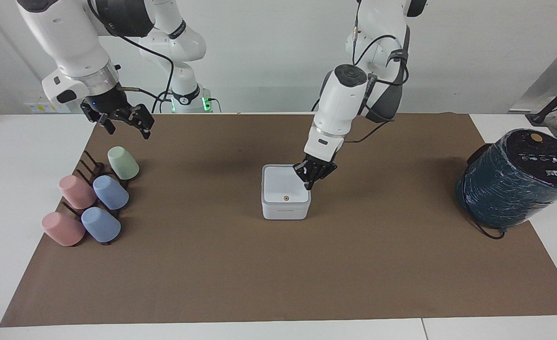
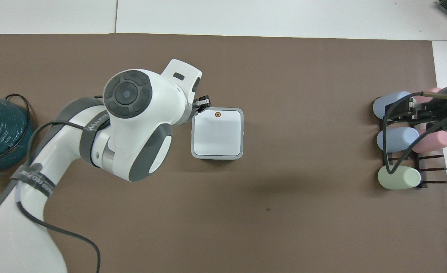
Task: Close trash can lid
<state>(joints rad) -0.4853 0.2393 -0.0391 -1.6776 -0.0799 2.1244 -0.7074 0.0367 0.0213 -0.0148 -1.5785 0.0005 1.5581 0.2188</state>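
Since the lid lies flat on the can, what remains is a clean exit, and the lines below say how I would judge it.

Lid (image 1: 285,186): flat and square on the can (image 1: 285,209), orange dot up, no gap showing at its rim in either view; it looks closed.

Can: mid-mat, just beside the left fingertips, toward the right arm's end from them.

Left gripper (image 1: 312,175): over the can's edge at the left arm's end, tips pointing down near the lid's corner; from the facing view it seems just clear of the lid, though I cannot rule out a light touch.

Left fingers (image 2: 205,101): drawn close together, holding nothing.

Step in hand: likely withdrawing from the closed lid. Doing it well means rising straight up first, then drawing away, so the tips do not catch the lid's edge and flip it open or shove the light can along the mat (image 1: 212,264).

Check: the lid's rim should stay level all round once the tips are away.

Right gripper (image 1: 124,120): waits over the mat's corner, above the cup rack (image 1: 91,170); fingers spread, empty.

Cylinder (image 1: 514,179): well apart from the fingers, no part in this.
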